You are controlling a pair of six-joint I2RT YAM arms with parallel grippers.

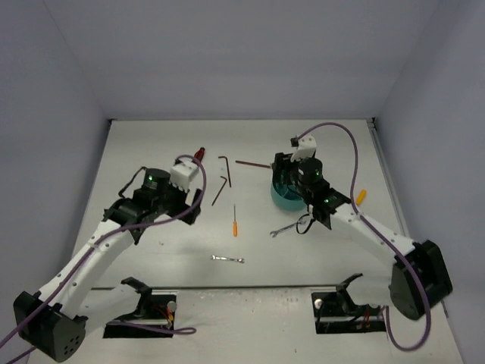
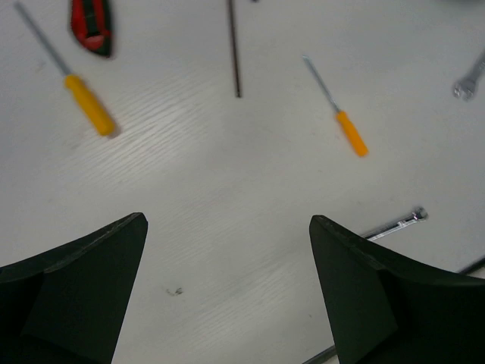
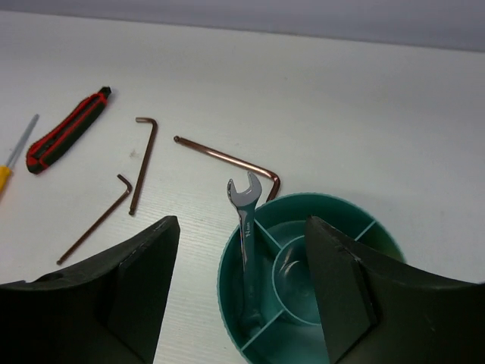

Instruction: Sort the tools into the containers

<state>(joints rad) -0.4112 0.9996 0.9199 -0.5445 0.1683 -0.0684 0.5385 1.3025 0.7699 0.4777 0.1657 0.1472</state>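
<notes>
Counter: white and flat, with tools spread out on it.
Left gripper: it hangs over a bare bit of the counter, near the red and black tool. Its jaws are wide apart and hold nothing.
Right gripper: it hangs right over the teal tub. Its jaws are wide apart, one on each side of the standing wrench, and they do not touch it.
Teal tub: round, with a round cup in the middle and thin walls that split it into parts. It sits on the right side of the counter.
Long hex key: it lies on the counter just behind the tub.
Red and black tool: it lies flat, far to the left of the tub.
Standing wrench: silver. It stands up in a left part of the tub, with its open end poking above the rim.
Two small hex keys: dark and bent. They lie side by side between the red and black tool and the tub.
Orange screwdrivers: thin. One lies in the middle of the counter, one beside the red and black tool.
Small wrench: silver, flat on the counter near the front.
</notes>
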